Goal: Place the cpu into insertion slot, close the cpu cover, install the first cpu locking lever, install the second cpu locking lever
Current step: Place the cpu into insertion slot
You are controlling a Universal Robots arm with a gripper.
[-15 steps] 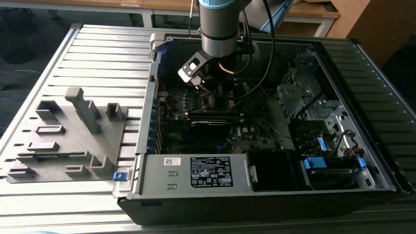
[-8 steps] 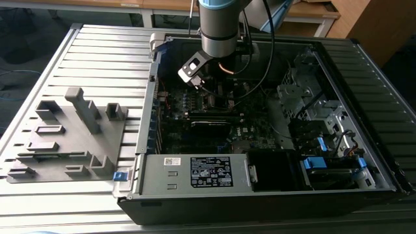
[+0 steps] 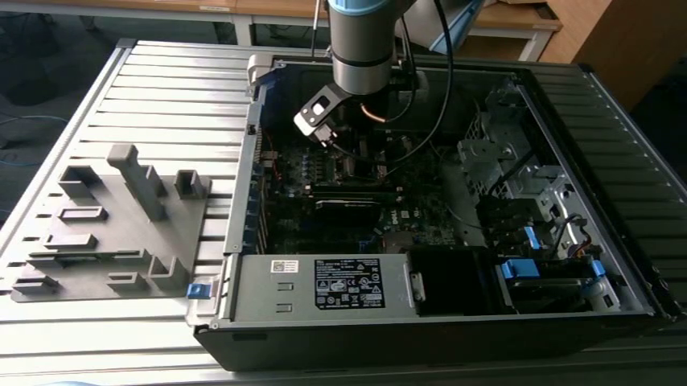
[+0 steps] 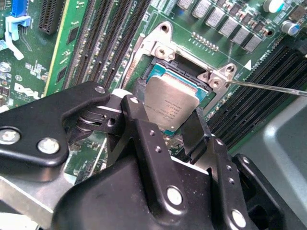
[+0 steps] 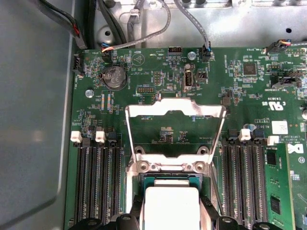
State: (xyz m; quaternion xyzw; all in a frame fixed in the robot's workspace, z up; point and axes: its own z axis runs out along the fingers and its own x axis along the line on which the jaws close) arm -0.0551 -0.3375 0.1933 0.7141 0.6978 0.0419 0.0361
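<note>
Closest in, the tool [image 4: 168, 114] has its black fingers [image 4: 144, 139] closed on the cpu [image 4: 165, 103], holding it tilted over the insertion slot [image 4: 165, 72]. Beyond that slot, the cpu cover [image 5: 144, 111] stands flipped open.

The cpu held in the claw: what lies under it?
The insertion slot: its silver rim and dark edge show past the cpu, which the claw grips by its sides. The slot's centre is covered by the cpu. The cpu cover stands open.
</note>
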